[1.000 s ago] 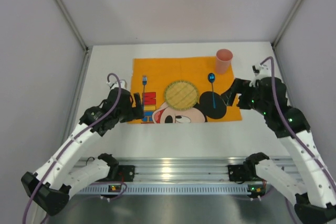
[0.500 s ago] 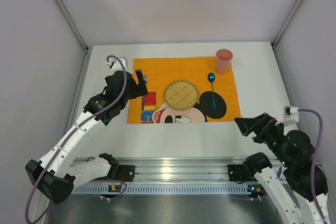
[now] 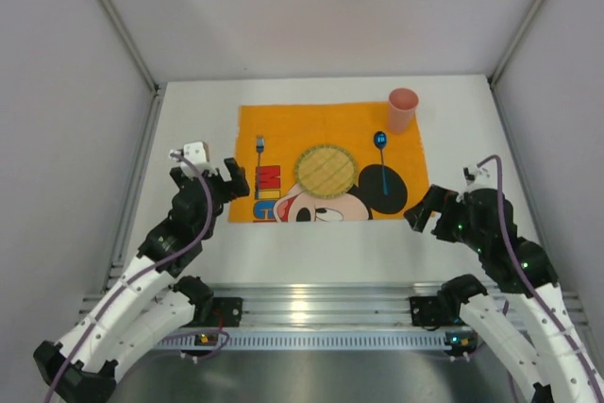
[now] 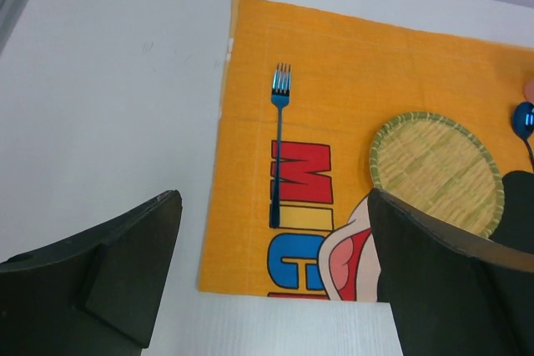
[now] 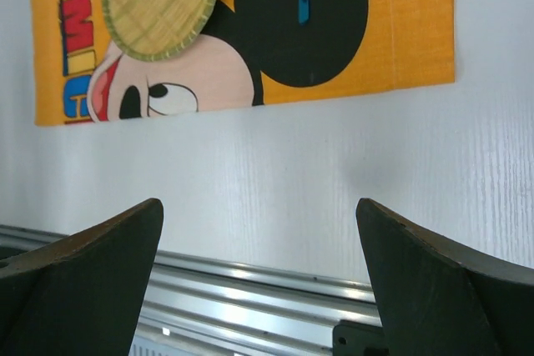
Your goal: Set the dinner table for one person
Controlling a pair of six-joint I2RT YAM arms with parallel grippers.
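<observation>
The fork [image 4: 278, 152], plate [image 3: 326, 169], spoon [image 3: 382, 165] and cup [image 3: 402, 109] sit on the orange mat [image 3: 283, 125] on the white counter [image 3: 189, 129], so I think the left hand [image 4: 274, 202] and right hand [image 5: 259, 210], both spread wide and empty, should back off without bumping anything.

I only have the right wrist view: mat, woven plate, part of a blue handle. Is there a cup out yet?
Observer: Yes. A pink cup stands upright at the far right corner of the mat.
Operator: And a fork?
Observer: A blue fork lies on the mat, left of the woven plate, tines pointing away from the arms.
Operator: Is the other arm carrying anything?
Observer: No. The left end effector is open and empty, by the mat's left edge.
</observation>
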